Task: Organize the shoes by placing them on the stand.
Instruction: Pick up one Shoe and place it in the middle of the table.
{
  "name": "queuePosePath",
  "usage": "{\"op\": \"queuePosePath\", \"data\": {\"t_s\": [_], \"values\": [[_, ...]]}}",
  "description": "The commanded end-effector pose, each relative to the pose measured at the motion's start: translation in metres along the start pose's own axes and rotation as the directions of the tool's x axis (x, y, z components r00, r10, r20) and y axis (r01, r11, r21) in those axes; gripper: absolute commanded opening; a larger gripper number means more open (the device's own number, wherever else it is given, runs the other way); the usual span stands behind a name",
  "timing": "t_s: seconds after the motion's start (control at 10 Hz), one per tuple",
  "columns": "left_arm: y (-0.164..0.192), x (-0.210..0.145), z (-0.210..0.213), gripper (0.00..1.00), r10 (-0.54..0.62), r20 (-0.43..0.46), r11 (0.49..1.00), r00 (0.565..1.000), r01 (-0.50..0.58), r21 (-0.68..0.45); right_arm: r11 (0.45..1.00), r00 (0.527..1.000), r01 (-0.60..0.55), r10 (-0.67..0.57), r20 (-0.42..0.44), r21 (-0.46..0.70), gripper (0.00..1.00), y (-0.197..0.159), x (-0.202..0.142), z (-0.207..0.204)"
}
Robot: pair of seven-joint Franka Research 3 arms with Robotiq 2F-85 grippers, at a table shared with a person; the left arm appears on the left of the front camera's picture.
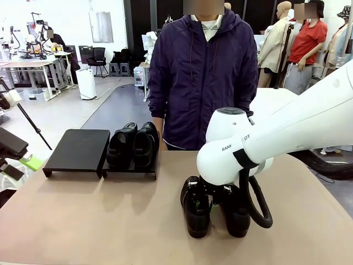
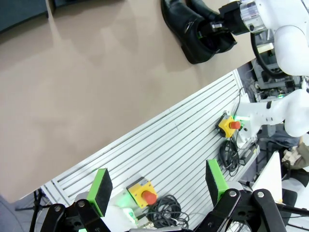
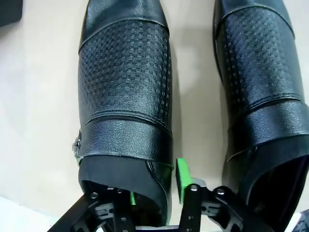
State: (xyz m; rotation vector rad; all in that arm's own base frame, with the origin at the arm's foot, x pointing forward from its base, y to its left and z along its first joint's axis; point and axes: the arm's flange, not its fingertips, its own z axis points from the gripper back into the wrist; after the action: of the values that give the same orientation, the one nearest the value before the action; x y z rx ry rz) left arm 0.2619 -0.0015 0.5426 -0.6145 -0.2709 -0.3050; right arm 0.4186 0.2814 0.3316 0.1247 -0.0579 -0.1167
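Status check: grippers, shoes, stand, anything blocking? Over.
Left gripper open. Right gripper astride a table shoe, grip unconfirmed. Two shoes on stand, left panel bare. Nothing blocking.

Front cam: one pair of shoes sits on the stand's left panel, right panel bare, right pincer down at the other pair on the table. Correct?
Panels swapped. The front view shows the racked pair on the right panel of the stand; its left panel is bare. The right pincer is indeed at the other pair on the table.
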Motion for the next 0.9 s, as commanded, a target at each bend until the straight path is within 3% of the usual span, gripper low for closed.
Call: {"op": "queuePosePath", "data": {"t_s": [0.0,0.4,0.6,0.8], "values": [[0.001,0.001,0.002,1.0,-0.012,-0.001,1.0,1.0,0.012,-0.004,1.0,1.0,0.015,-0.015,0.013,-0.017,0.0,0.007,0.002,0.003],[0.001,0.001,0.002,1.0,-0.012,-0.001,1.0,1.0,0.012,-0.004,0.999,1.0,0.016,-0.016,0.022,-0.031,0.0,-0.003,-0.004,0.03],[0.001,0.001,0.002,1.0,-0.012,-0.001,1.0,1.0,0.012,-0.004,0.999,0.998,0.004,-0.002,0.056,-0.036,0.0,-0.017,-0.018,0.088],[0.001,0.001,0.002,1.0,-0.012,-0.001,1.0,1.0,0.012,-0.004,1.0,0.999,-0.014,0.013,0.037,0.024,0.0,-0.036,-0.049,0.157]]}}
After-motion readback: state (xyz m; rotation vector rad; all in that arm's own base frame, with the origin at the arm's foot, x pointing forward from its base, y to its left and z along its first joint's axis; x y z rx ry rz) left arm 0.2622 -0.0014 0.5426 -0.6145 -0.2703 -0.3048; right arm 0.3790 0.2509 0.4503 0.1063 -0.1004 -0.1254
